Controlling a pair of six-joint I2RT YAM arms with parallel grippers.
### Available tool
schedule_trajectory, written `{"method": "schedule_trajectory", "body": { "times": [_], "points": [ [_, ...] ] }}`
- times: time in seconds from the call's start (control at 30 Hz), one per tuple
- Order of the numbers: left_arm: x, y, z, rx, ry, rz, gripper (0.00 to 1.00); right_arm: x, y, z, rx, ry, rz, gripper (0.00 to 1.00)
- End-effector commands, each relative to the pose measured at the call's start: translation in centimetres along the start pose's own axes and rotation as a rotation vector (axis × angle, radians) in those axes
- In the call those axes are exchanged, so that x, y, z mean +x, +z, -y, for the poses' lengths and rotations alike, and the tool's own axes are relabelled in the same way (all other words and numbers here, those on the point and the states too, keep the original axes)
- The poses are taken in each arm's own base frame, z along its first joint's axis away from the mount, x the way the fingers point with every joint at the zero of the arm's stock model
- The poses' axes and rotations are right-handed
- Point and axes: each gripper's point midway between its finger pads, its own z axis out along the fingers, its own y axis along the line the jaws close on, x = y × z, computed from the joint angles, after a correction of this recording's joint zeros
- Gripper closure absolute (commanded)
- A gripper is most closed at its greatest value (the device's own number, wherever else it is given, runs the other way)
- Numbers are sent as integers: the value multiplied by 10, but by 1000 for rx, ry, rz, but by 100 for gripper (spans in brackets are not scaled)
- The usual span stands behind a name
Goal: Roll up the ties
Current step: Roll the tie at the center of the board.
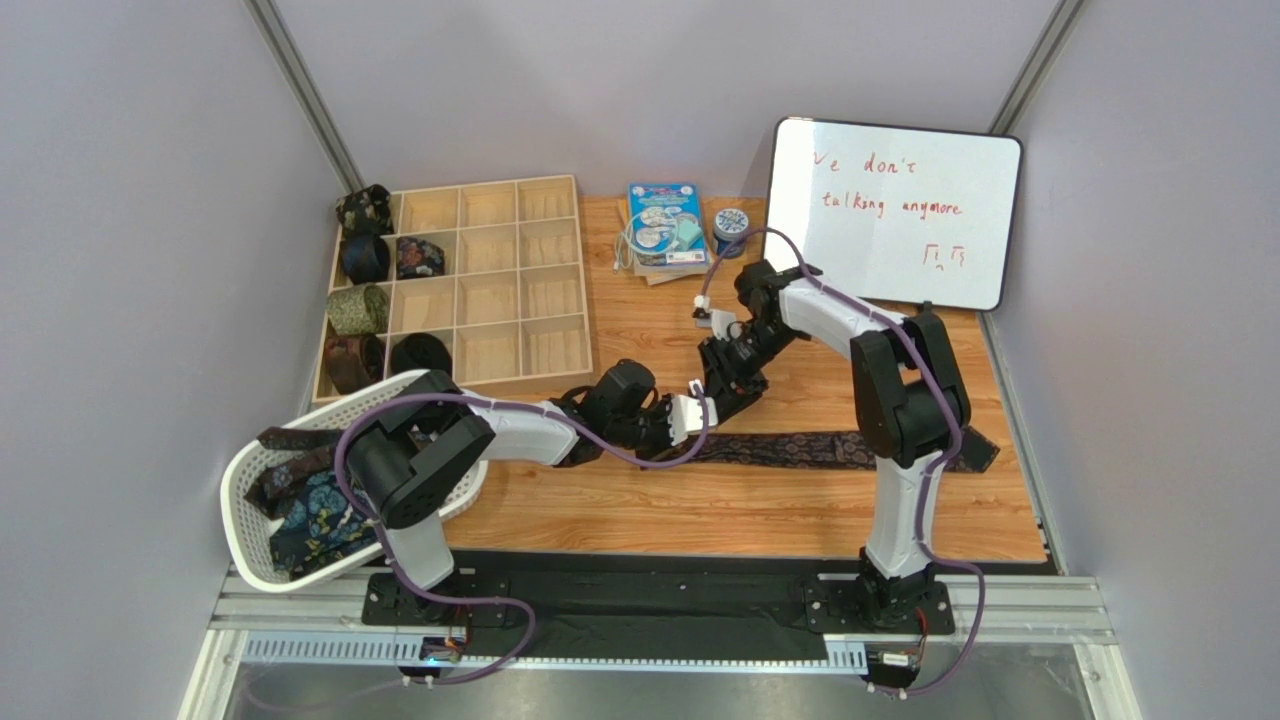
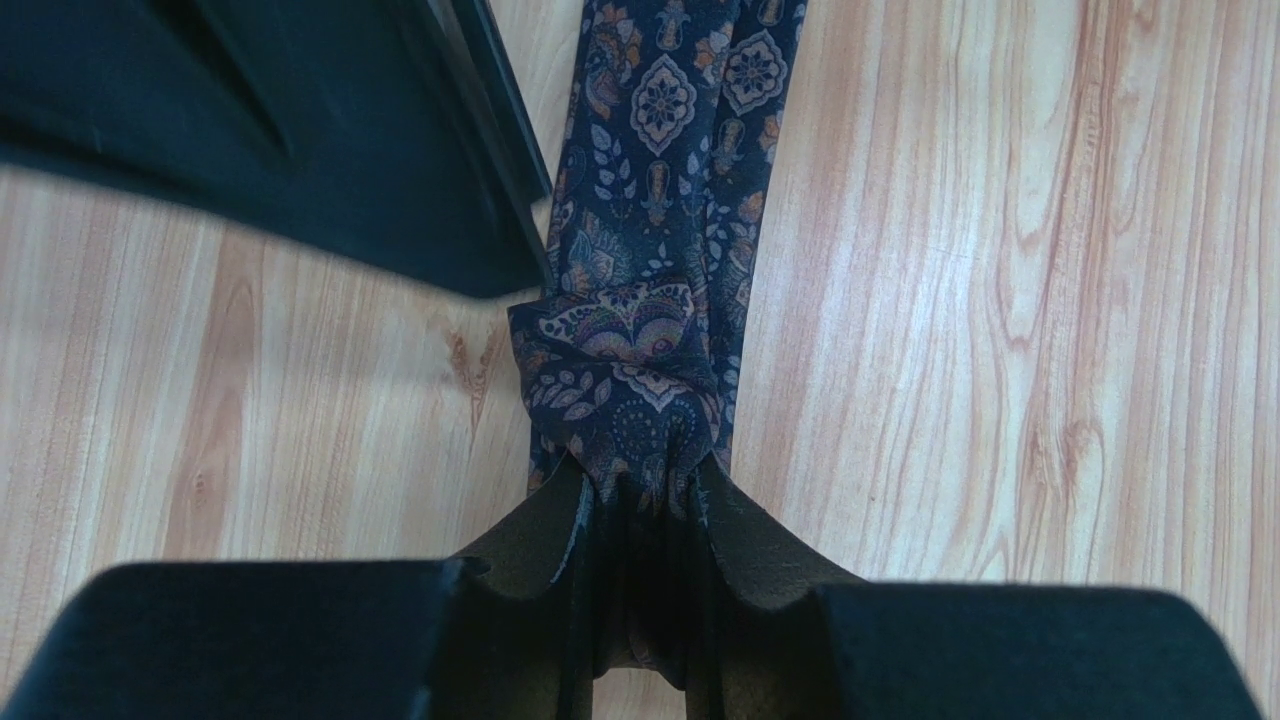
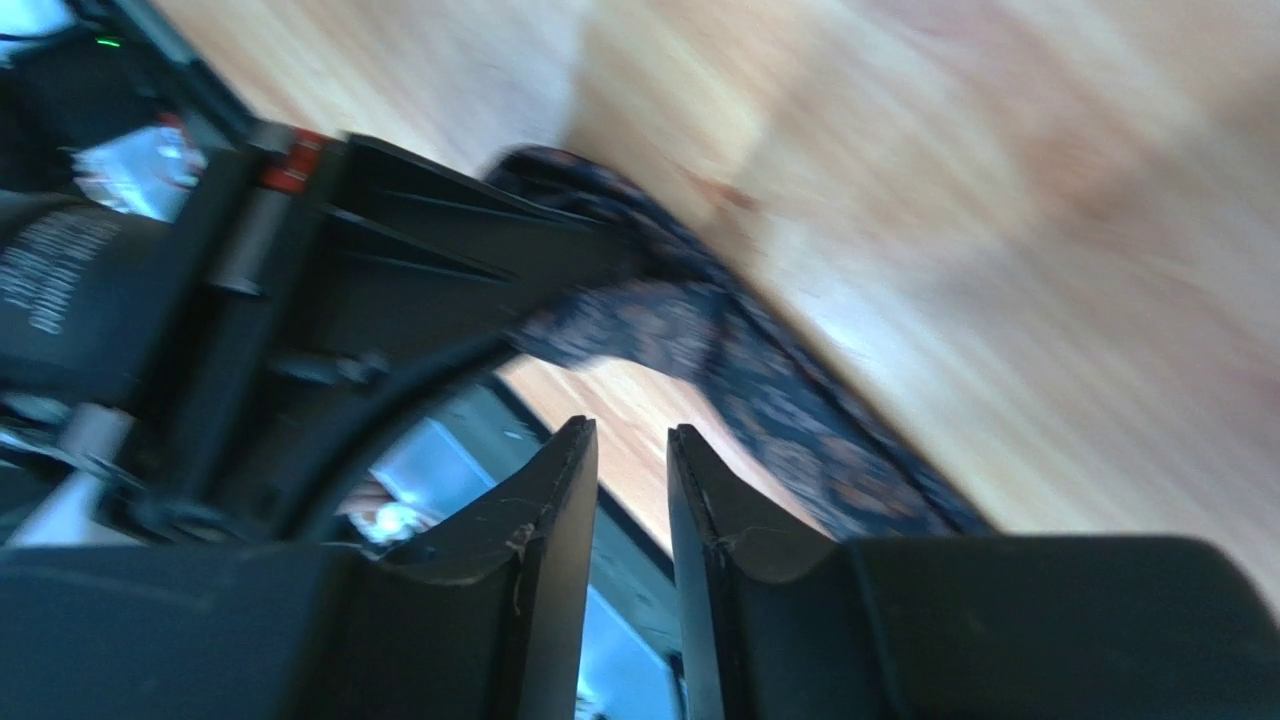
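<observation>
Left wrist view: my left gripper (image 2: 643,503) is clamped on the bunched end of the navy paisley tie (image 2: 661,225), which runs straight away from the fingertips over the wooden table (image 2: 977,300). Bare wood lies open on both sides of the fingers, though the right arm (image 2: 301,135) crowds in dark at the far left. My right gripper (image 3: 631,435) shows a slim, empty gap between its fingers. The tie lies beyond their tips, and that picture is blurred.
</observation>
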Motion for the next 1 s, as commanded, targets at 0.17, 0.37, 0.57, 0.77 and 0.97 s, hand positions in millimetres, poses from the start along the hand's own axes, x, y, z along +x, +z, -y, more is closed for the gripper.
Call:
{"method": "schedule_trajectory", "body": {
  "times": [0.17,0.37,0.57,0.77,0.97],
  "points": [
    [30,-2,9,24,-16,-82,100,3,35,-18,-134,166,-31,61],
    [32,0,10,32,-21,-86,100,8,41,-13,-131,172,-24,48],
    [34,1,11,42,-20,-90,100,1,45,-8,-110,201,11,50],
    [35,1,12,46,-23,-100,100,-8,33,-26,-135,174,54,56],
    [35,2,12,49,-26,-102,100,-3,34,-30,-137,175,38,59]
  ]
}}
